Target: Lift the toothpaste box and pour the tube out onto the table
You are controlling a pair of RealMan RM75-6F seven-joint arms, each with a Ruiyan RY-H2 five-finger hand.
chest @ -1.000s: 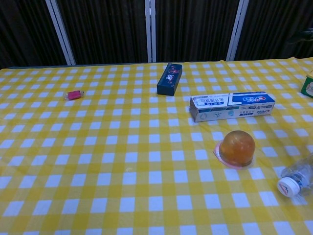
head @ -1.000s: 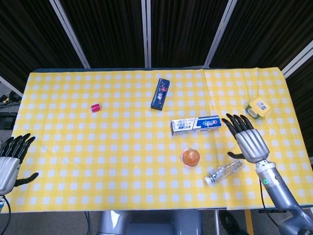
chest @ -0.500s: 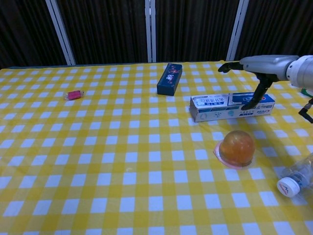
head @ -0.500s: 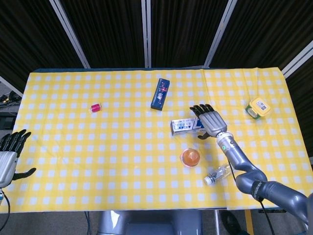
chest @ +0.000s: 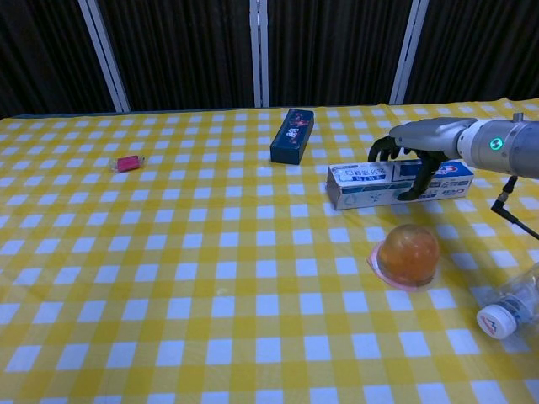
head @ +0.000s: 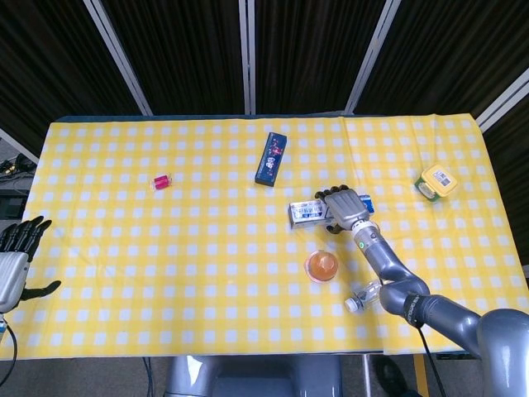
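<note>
Long white-and-blue cardboard toothpaste box (head: pixel 316 212) (chest: pixel 396 183) lying flat on my yellow checked table.
It rests on a long side, lengthwise left to right, closed, under my right hand (head: pixel 347 208) (chest: pixel 414 145).

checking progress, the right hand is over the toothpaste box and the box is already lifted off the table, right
Not lifted. The right hand is over the box with fingers curled around it, but the chest view shows the box lying flat on the table.

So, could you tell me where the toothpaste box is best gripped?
Probably around its middle, from above, where the right hand is: the toothpaste box lies flat and long, its narrow width spannable by thumb and fingers, both ends left free.
</note>
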